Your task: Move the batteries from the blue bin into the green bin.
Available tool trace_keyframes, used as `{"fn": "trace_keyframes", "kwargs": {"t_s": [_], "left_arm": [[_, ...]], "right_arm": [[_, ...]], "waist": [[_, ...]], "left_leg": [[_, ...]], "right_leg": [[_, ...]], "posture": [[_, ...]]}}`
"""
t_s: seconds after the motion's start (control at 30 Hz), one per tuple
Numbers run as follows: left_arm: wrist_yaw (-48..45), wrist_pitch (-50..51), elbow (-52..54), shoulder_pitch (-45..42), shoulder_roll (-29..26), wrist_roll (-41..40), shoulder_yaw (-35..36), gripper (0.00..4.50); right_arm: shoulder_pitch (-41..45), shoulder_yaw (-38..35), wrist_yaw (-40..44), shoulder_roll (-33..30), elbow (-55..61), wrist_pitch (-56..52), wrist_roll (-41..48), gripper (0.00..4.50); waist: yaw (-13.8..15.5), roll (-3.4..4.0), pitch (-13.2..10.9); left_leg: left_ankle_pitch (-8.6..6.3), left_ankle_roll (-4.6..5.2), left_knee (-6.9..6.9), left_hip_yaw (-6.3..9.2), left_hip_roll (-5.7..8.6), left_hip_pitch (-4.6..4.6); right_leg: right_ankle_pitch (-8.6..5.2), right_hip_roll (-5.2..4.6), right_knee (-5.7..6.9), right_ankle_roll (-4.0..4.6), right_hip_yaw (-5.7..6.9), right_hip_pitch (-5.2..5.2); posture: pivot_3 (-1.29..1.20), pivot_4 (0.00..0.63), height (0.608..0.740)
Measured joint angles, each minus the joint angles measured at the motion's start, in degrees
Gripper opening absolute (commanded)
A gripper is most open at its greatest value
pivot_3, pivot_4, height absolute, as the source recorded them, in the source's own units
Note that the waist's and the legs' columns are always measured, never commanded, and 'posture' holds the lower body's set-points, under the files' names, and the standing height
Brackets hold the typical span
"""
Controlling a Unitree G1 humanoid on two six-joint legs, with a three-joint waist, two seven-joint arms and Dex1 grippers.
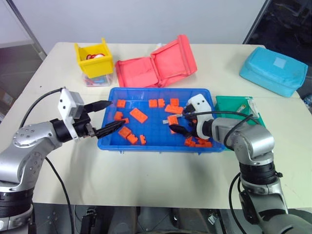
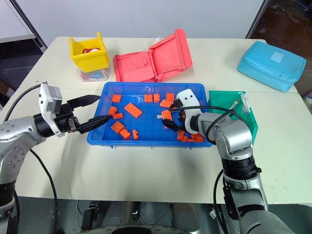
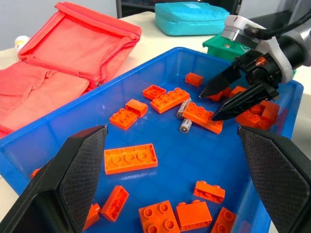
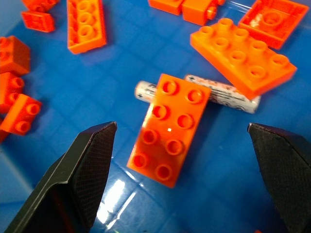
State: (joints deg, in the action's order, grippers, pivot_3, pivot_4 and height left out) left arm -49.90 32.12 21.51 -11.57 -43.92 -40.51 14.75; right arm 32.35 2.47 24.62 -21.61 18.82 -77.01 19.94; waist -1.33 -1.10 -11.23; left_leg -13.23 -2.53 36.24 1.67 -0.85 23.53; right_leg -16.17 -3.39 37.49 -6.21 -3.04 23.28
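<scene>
Both eye views look forward and down from the head over the counter (image 1: 146, 170). Each wrist view looks along its own jaws, close over the blue bin (image 3: 29, 145) (the right one nearest), which all views share.

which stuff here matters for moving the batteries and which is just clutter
Job: batteries, blue bin, green bin, open right gripper.
Clutter: orange bricks, yellow bin, red pouch, light-blue pouch.
</scene>
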Motion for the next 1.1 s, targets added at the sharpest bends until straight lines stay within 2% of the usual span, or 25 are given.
{"fn": "trace_keyframes", "kwargs": {"t_s": [0.4, 0.5, 0.67, 0.7, 1.0, 1.1], "left_arm": [[1.37, -0.01, 1.19, 0.59, 0.52, 0.05, -0.12, 4.50], [1.63, -0.01, 1.19, 0.86, 0.71, 0.05, -0.12, 4.50], [2.02, -0.01, 1.27, 1.11, 0.71, 0.04, -0.11, 4.50], [2.11, -0.01, 1.30, 1.21, 0.71, 0.03, -0.11, 4.50], [2.39, -0.01, 1.33, 1.26, 0.70, 0.02, -0.11, 4.50], [2.27, -0.01, 1.33, 1.26, 0.69, 0.02, -0.09, 4.50]], "right_arm": [[-0.20, 0.35, -2.26, 3.87, -2.73, 0.49, 0.97, 4.44], [-0.20, 1.08, -2.30, 3.65, -3.35, 1.69, 0.94, 3.64], [-0.33, 2.00, -2.23, 3.23, -3.88, 2.80, 0.99, 1.14], [-0.32, 2.03, -2.22, 3.10, -3.76, 3.06, 1.02, 0.94], [-0.03, 2.78, -2.08, 1.18, -3.75, 3.96, 1.03, 0.94], [2.88, 3.28, -1.40, -0.71, -3.74, 3.47, 1.13, 0.94]], "waist": [[0.07, 0.00, 0.00], [0.05, -0.01, 0.00], [0.05, -0.01, 0.01], [0.05, -0.03, 0.02], [0.07, -0.03, 0.02], [-0.01, -0.02, 0.01]], "left_leg": [[0.00, 0.00, 0.00, 0.00, 0.00, 0.00], [0.00, 0.00, 0.00, 0.00, 0.00, 0.00], [0.00, 0.00, 0.00, 0.00, -0.01, -0.01], [0.00, 0.00, 0.00, 0.00, -0.01, -0.01], [0.00, 0.00, 0.01, 0.00, 0.00, -0.02], [0.00, 0.00, 0.01, -0.01, 0.00, -0.02]], "right_leg": [[0.00, 0.00, 0.00, 0.00, 0.00, -0.01], [0.00, 0.00, 0.00, 0.00, 0.00, -0.01], [0.00, 0.00, 0.00, 0.00, 0.00, -0.01], [0.00, 0.00, 0.00, 0.00, 0.00, -0.02], [0.00, 0.00, 0.00, 0.00, 0.00, -0.03], [0.00, 0.00, 0.00, 0.00, -0.01, -0.01]], "posture": [[0.00, 0.150, 0.740], [0.00, 0.150, 0.740], [0.00, 0.150, 0.740], [0.00, 0.150, 0.740], [0.00, 0.150, 0.740], [0.00, 0.150, 0.740]]}}
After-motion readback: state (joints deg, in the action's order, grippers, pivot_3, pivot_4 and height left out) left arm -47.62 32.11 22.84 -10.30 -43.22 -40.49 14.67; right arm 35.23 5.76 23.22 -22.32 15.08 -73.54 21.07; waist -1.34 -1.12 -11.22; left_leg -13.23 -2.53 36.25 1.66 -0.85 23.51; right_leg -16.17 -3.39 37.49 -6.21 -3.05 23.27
